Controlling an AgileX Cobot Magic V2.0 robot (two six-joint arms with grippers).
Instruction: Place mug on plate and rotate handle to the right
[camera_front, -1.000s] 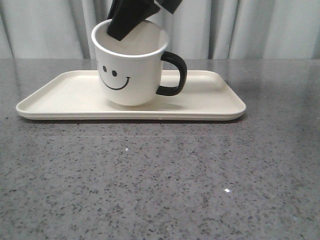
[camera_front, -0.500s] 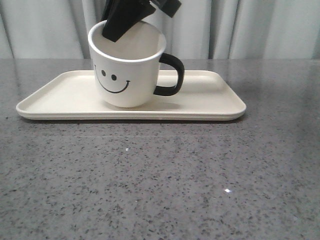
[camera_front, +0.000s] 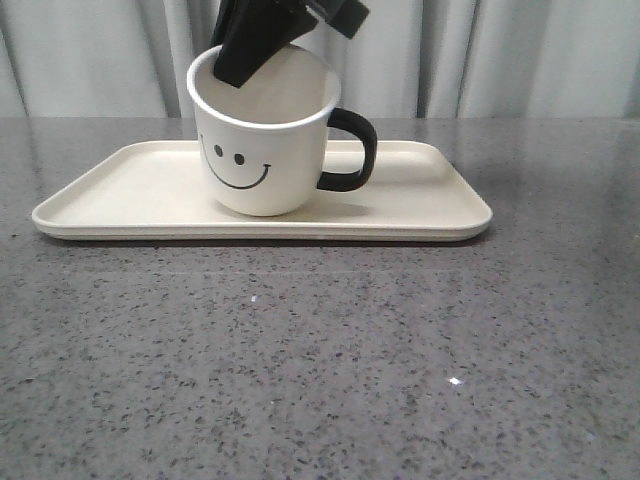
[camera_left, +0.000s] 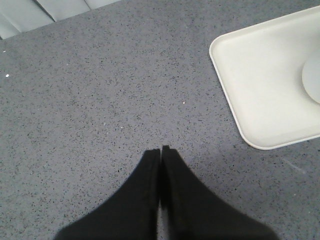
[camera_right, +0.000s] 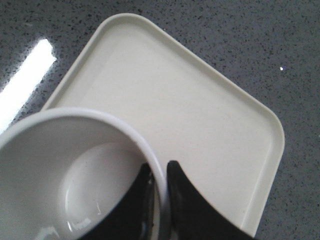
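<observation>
The mug (camera_front: 263, 140) sits on the plate (camera_front: 420, 205), left of its middle, tilted a little, smiley facing the camera and handle (camera_front: 352, 150) at 3 o'clock. The right gripper (camera_right: 159, 182) pinches the mug's rim, one finger inside, one outside. The left gripper (camera_left: 160, 150) hovers over bare table (camera_left: 100, 90), jaws pressed together, holding nothing

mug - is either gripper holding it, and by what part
The right gripper pinches the mug by its rim wall; the left gripper is shut on nothing.
</observation>
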